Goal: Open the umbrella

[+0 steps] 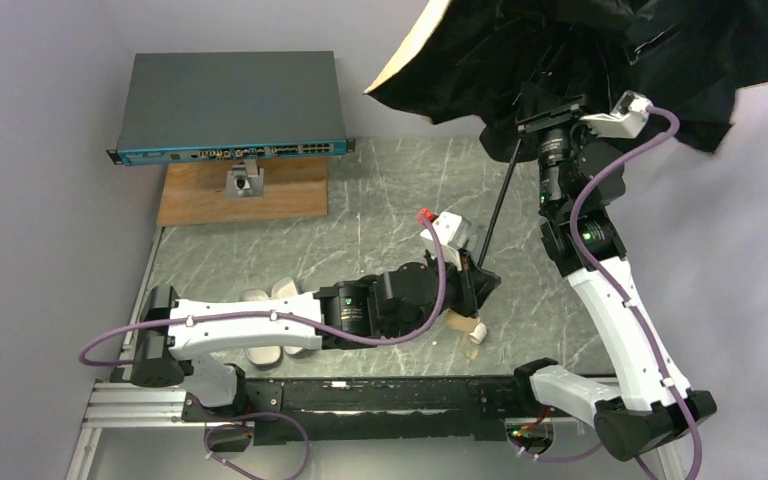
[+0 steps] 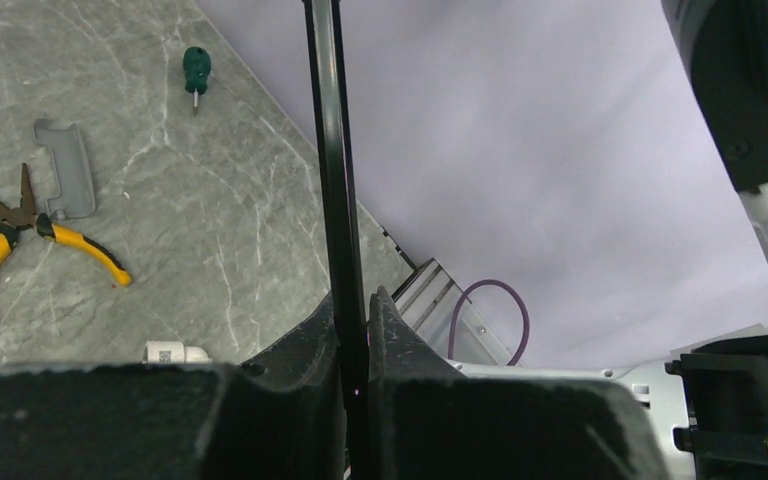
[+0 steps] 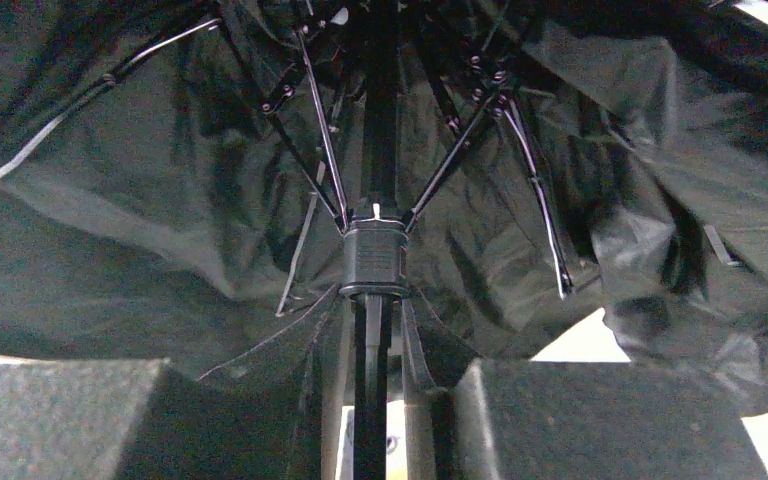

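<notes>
Both arms (image 1: 245,320) are white-shelled, black-jointed, strung with purple cables (image 1: 441,275).

The left gripper (image 2: 354,312) is sitting at the bottom centre of the frame, its jaws pinching the black umbrella shaft (image 2: 329,150), which is running straight up to the top edge. On the marble table (image 2: 220,230) at left, yellow-handled pliers (image 2: 20,235) are lying just beside a grey plastic plate (image 2: 67,168). A green screwdriver (image 2: 196,75) is resting in the upper left.

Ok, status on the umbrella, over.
Left hand shut on umbrella shaft. Right hand straddles shaft below runner, grip unclear. Canopy spread, partly slack. Pliers and screwdriver on table, well clear.
</notes>
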